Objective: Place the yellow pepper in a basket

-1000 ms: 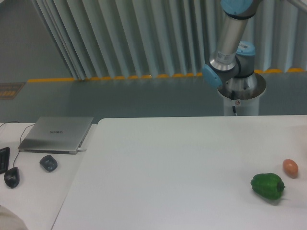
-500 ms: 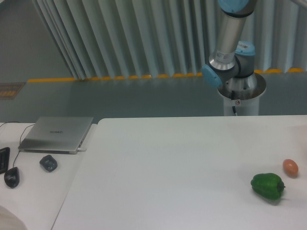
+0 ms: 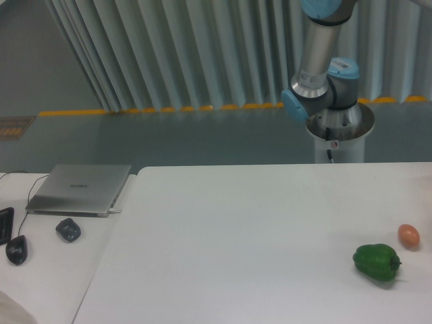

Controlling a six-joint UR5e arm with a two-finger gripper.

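Neither the bright yellow pepper nor any basket appears anywhere in the camera view, so where the pepper lies cannot be told, and nothing shows it already placed. The gripper is out of view too: only the lower part of the silver-grey robot arm with light blue joint caps shows, rising from its round metal pedestal at about one o'clock and leaving through the top edge, so whether the claw is spread or pinching anything cannot be told.

On the wide white table a glossy green bell pepper sits at about four o'clock, with a small orange-brown egg-shaped thing near it, up and to its right, apart from it. Neither is the task's item. At nine o'clock, on the adjoining white surface, lie a closed silver laptop, a dark grey lumpy object and a black computer mouse.

By these signs, progress cannot be judged; the placing remains unconfirmed.
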